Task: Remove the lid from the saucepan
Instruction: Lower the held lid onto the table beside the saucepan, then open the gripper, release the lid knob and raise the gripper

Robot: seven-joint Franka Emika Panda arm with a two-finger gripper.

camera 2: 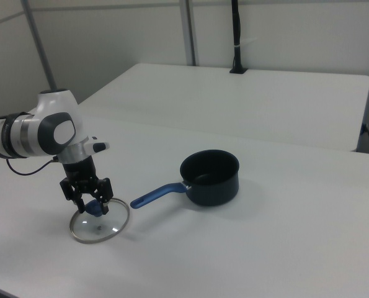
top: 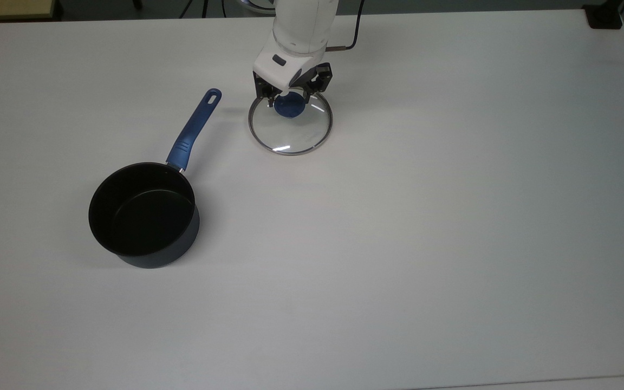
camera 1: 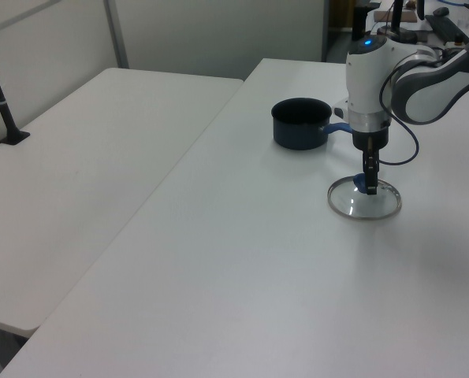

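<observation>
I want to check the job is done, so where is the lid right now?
The lid lies flat on the white table, off the saucepan; in the top view it is up and right of the pan, past the handle's tip, under the gripper.

Lid (top: pixel 290 124) lettering too small
</observation>
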